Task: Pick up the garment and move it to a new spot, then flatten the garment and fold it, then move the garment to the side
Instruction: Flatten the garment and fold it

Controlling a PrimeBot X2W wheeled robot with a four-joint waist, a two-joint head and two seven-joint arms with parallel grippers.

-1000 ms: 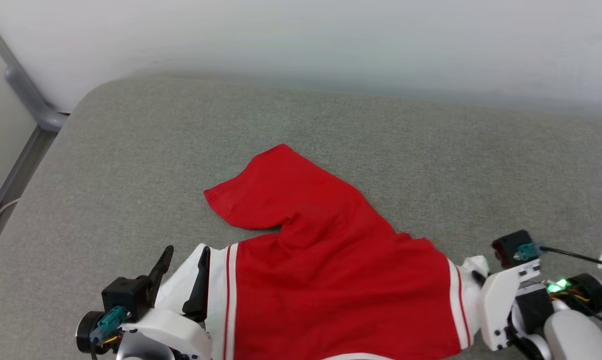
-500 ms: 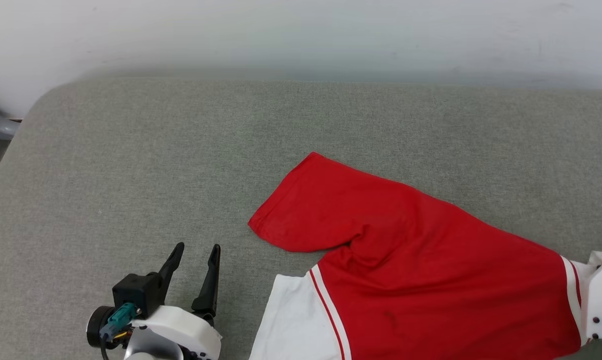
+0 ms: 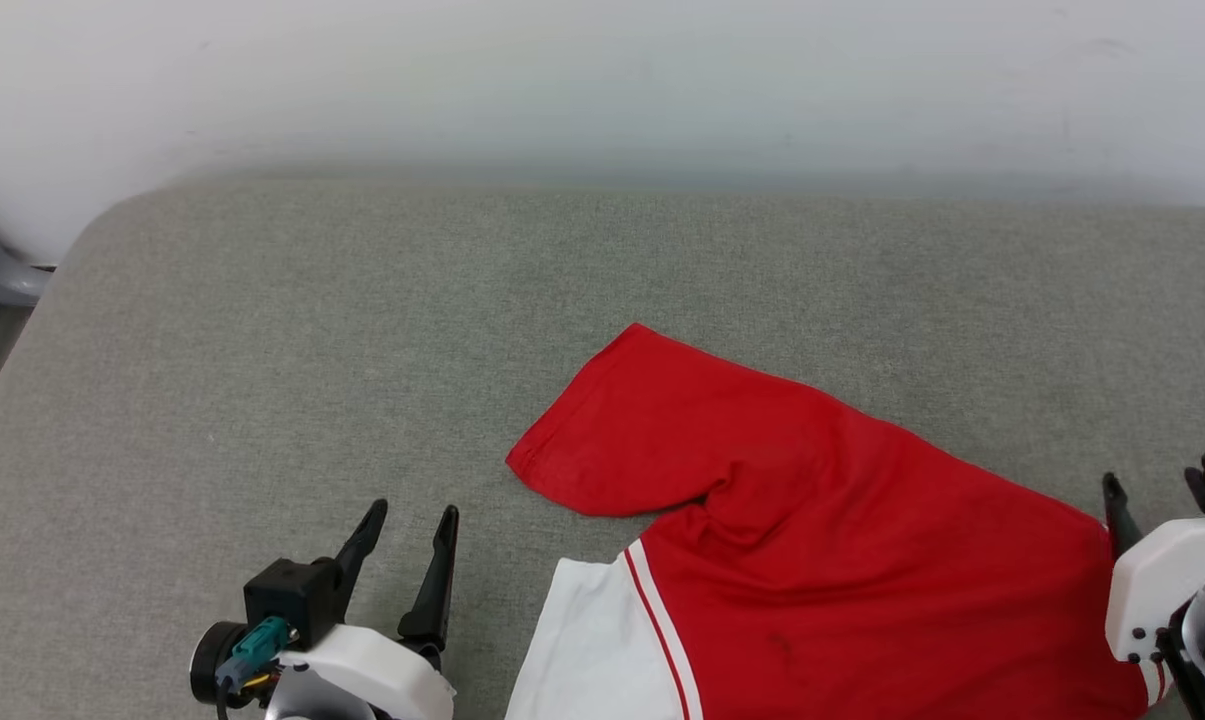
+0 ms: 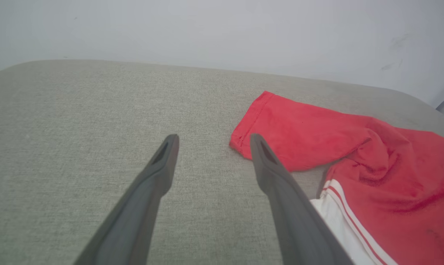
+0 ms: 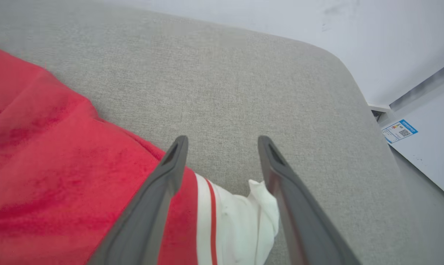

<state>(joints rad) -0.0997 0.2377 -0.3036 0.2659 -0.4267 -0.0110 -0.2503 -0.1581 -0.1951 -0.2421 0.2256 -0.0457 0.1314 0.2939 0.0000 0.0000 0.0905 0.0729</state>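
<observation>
At lower left, the left gripper [image 3: 412,513] is hovering spread and empty beside the garment [image 3: 842,560], which is lying rumpled on the grey cushion [image 3: 262,350]. Farther right, the right gripper [image 3: 1152,483] is raised above its white sleeve [image 5: 240,217], jaws released and clear of that bunched cloth.

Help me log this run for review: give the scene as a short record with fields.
surface: grey padded top
garment: red with white sleeves, lying rumpled, not flat
left end effector: open, empty, beside the garment, apart from it
right end effector: open, empty, raised above the bunched white sleeve
fold: not yet done
</observation>
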